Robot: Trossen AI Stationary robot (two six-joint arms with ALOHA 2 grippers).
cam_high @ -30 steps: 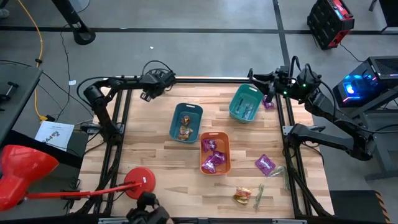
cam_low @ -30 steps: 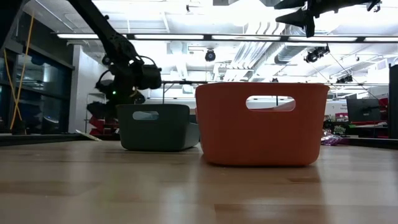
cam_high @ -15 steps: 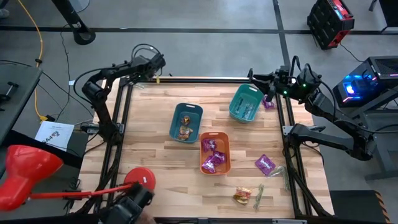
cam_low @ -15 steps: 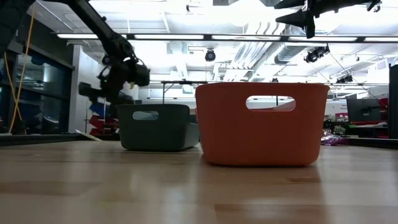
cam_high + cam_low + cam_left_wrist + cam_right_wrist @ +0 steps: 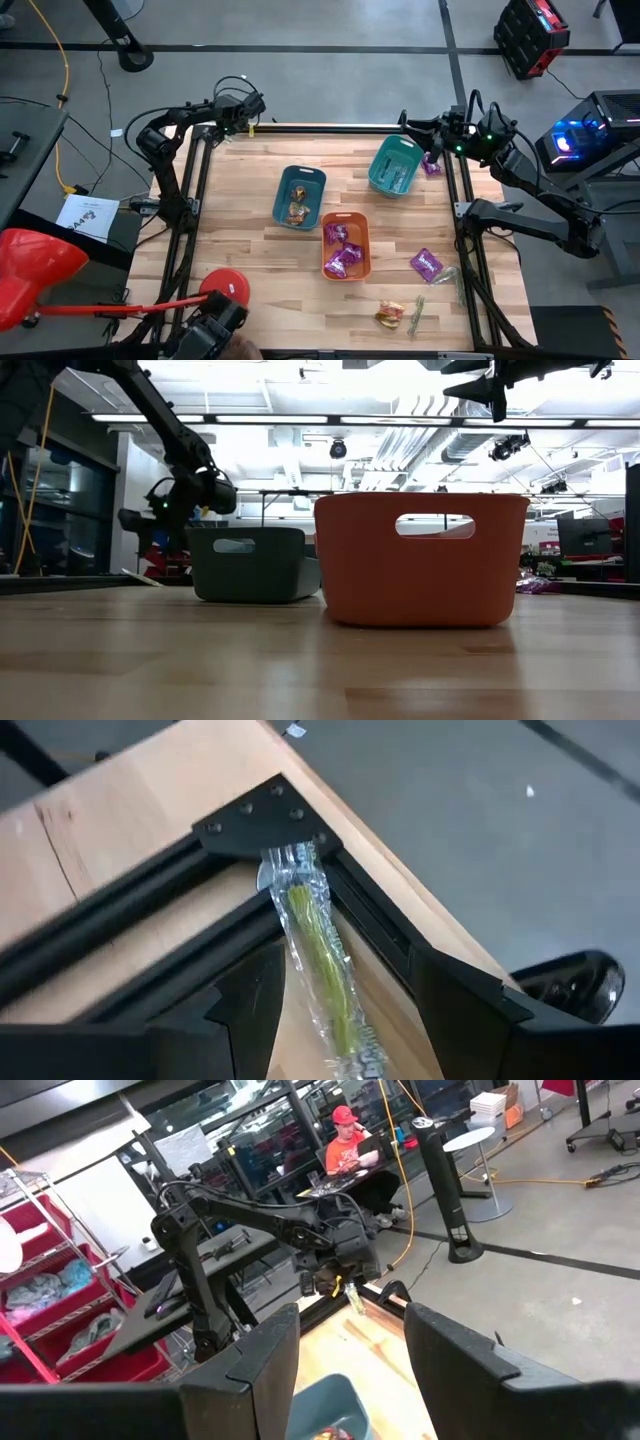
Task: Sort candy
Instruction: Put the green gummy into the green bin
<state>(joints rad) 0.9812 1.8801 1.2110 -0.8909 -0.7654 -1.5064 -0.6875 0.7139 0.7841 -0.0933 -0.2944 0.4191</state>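
A pale green stick (image 5: 318, 955) in a clear wrapper lies at the table's far left corner, its far end on the black frame bracket (image 5: 255, 820). My left gripper (image 5: 340, 970) is open low over it (image 5: 250, 118), one finger on each side. My right gripper (image 5: 408, 125) is open and empty, hovering by the far teal bin (image 5: 393, 165), which holds green sticks. The middle teal bin (image 5: 299, 195) holds orange-gold sweets, and the orange bin (image 5: 345, 245) holds purple packets. Loose on the table are purple packets (image 5: 426, 264) (image 5: 431, 165), a gold sweet (image 5: 390, 316) and a green stick (image 5: 417, 314).
Black frame rails (image 5: 195, 190) run along the table's left, right and far edges. A red stand (image 5: 225, 290) sits at the near left corner. Bare wood (image 5: 240, 220) lies left of the bins. A person (image 5: 345, 1140) sits at a desk in the room beyond.
My left gripper has swung from over the table's far left part toward the far left corner, turned about, and come over the green stick there. My right arm has kept still, and the bins and loose candy have not moved.
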